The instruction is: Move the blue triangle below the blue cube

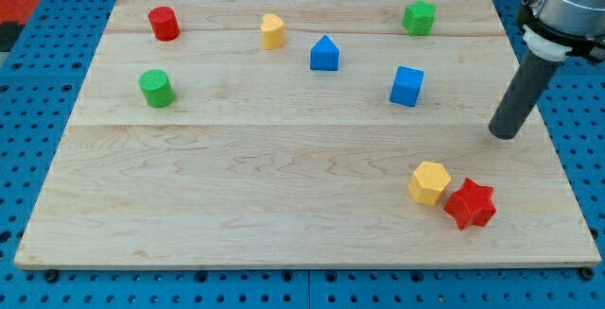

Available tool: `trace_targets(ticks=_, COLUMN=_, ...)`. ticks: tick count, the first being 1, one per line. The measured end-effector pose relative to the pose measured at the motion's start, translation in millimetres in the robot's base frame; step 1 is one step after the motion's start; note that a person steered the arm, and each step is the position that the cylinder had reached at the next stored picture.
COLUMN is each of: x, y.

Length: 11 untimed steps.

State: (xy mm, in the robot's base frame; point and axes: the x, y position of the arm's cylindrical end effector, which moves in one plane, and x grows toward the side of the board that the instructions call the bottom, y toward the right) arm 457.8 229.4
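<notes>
The blue triangle [324, 54] sits near the view's top, left of centre-right. The blue cube [407, 86] lies to its right and slightly lower. My tip [505, 135] rests on the board at the view's right, well to the right of and a little below the blue cube, touching no block. The rod rises up and to the right from it.
A red cylinder [164, 23] and a green cylinder [156, 88] stand at the left. A yellow block [273, 31] is left of the triangle. A green block [419, 17] is at the top right. A yellow hexagon [429, 182] and a red star [470, 204] touch at the bottom right.
</notes>
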Motion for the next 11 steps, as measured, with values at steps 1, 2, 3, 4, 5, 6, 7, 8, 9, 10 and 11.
trace_targets(ticks=1, x=-1.9, y=-76.4)
trace_targets(ticks=2, x=-0.1, y=-126.9)
trace_targets(ticks=3, x=-35.2, y=-181.7)
trace_targets(ticks=4, x=-83.2, y=-235.0)
trace_targets(ticks=5, x=-113.0, y=-271.4)
trace_targets(ticks=6, x=-146.7, y=-250.7)
trace_targets(ticks=7, x=-162.4, y=-244.6)
trace_targets(ticks=8, x=-160.5, y=-204.5)
trace_targets(ticks=9, x=-131.3, y=-180.5)
trace_targets(ticks=10, x=-107.1, y=-185.6)
trace_targets(ticks=11, x=-90.8, y=-194.4)
